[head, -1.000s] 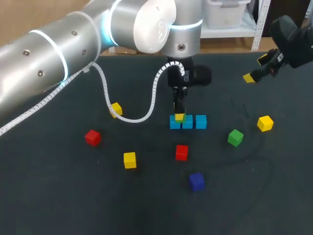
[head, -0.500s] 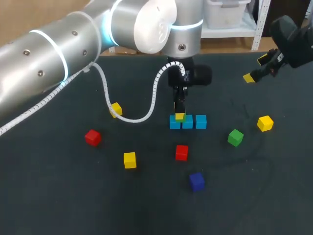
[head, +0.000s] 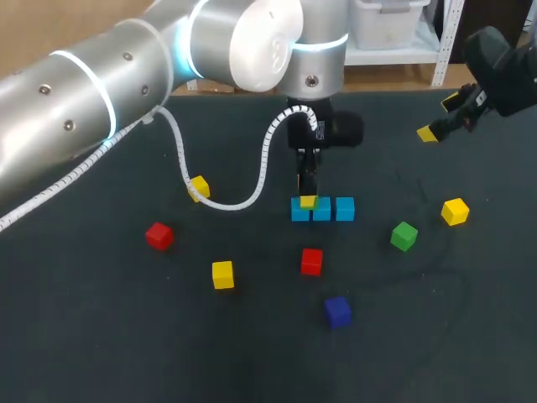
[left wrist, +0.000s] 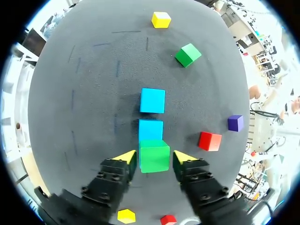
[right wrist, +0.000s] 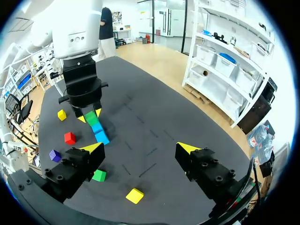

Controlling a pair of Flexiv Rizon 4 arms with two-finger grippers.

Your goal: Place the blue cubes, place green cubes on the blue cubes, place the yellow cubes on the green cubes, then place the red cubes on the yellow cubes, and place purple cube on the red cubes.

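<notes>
Three blue cubes (head: pixel 322 209) in row; left gripper (left wrist: pixel 153 158) slightly open around green cube (left wrist: pixel 154 154) atop left and middle ones; right gripper (right wrist: pixel 140 149) wide open, empty.

Our table (head: pixel 84 353) is dark charcoal grey; the blue cubes (head: pixel 345 209) are bright sky blue; we see green cubes (left wrist: pixel 154 156), yellow cubes (head: pixel 222 274), red cubes (head: pixel 159 236); the purple cube (head: pixel 337 311) is deep violet-blue; our left pincer (left wrist: pixel 154 155) and right pincer (right wrist: pixel 140 149) are black, tipped yellow; our left arm (head: pixel 84 92) is silver, ringed in glowing white.

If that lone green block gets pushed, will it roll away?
Probably not: the green cube has flat faces and sharp edges, so it should slide or tip. It looks small and rigid, likely light.
</notes>
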